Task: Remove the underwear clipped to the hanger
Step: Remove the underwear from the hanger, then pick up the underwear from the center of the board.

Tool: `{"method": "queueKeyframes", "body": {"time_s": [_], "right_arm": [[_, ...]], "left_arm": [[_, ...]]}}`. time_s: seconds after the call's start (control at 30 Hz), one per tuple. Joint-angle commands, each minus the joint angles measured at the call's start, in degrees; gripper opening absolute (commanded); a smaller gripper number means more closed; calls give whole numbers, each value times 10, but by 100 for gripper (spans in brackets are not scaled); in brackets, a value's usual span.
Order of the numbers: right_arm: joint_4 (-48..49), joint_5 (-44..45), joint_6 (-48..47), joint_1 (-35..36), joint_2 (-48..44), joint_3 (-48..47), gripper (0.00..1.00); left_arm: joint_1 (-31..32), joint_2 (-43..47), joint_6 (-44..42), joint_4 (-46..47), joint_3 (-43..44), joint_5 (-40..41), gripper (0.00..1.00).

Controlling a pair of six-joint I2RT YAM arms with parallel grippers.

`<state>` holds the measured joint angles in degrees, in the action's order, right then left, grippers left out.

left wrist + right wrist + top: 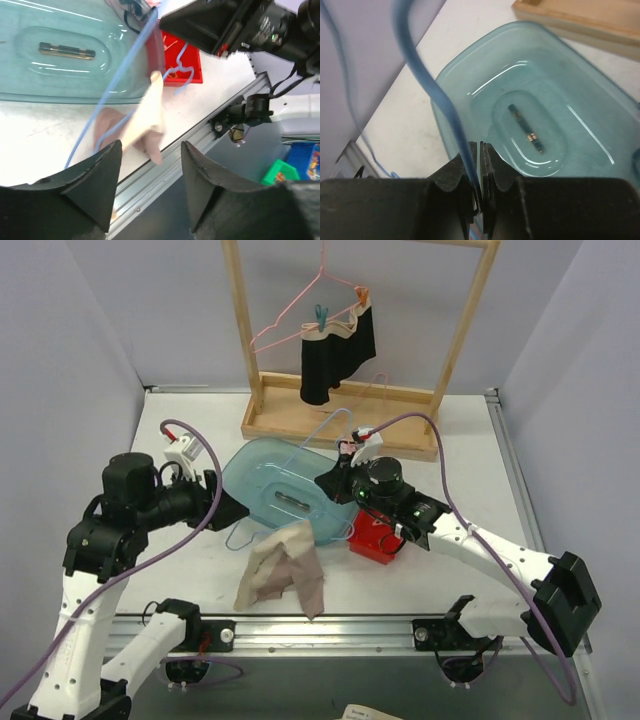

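we see the tub (262, 480) as translucent teal plastic, glossy and smooth. the rack (245, 330) is pale bare wood, matt. the pale underwear (285, 575) and black underwear (335, 360) are soft matt cloth. the blue wire hanger (436, 95) looks smooth-coated. the rail (330, 628) is brushed metal, the left gripper (151, 145) matt black plastic.

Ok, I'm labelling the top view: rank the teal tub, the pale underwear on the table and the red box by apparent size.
Largest: teal tub
Then: pale underwear
Smallest: red box, partly hidden
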<state>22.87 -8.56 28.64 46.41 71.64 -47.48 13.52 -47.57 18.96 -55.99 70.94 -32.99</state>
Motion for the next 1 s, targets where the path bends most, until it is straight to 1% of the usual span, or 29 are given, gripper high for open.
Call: {"method": "queueKeyframes", "body": {"time_s": [0.0,0.07,0.13,0.23,0.27,0.3,0.4,0.47,0.5,0.57,0.6,0.7,0.73,0.77,0.8,0.83,0.87,0.9,0.93,0.97], "right_arm": [[-27,95,5,-6,-21,-27,0],[-26,89,6,-5,-17,-28,0],[-22,71,6,-4,-14,-28,0],[-15,68,5,-3,-18,-33,0],[-16,80,3,-3,-20,-38,0],[-16,83,0,-3,-24,-41,0],[-20,162,-10,-3,-53,-65,0],[-39,213,-17,-4,-69,-95,0],[-48,265,-21,-2,-73,-109,0],[-88,323,-21,-3,-74,-140,0],[-96,382,-24,-3,-83,-143,0],[-122,451,-25,-3,-105,-152,0],[-135,496,-23,-3,-113,-151,0],[-136,512,-25,-3,-125,-148,0],[-136,526,-27,-3,-151,-139,0],[-136,565,-30,-3,-195,-132,0],[-136,565,-32,-3,-195,-130,0],[-140,585,-35,-4,-209,-129,0],[-142,591,-39,-2,-221,-129,0],[-145,596,-41,-3,-244,-132,0]], "left_arm": [[0,27,8,-10,10,38,63],[0,31,19,3,-10,12,69],[0,35,30,18,-30,-5,69],[2,35,38,43,-83,-76,70],[6,33,34,46,-111,-111,70],[12,30,31,44,-121,-118,70],[54,29,32,43,-153,-82,70],[90,45,42,49,-157,-57,70],[99,50,46,56,-155,-36,70],[109,59,48,60,-151,-23,70],[111,62,48,68,-155,-19,70],[119,57,48,93,-172,-20,71],[126,43,43,101,-186,-19,71],[135,31,49,109,-187,-16,71],[167,16,46,117,-186,-15,71],[220,-33,58,118,-172,69,71],[259,-54,58,118,-172,70,71],[293,-79,61,115,-151,147,71],[328,-105,63,102,-139,185,71],[398,-161,70,94,-124,235,71]]}}
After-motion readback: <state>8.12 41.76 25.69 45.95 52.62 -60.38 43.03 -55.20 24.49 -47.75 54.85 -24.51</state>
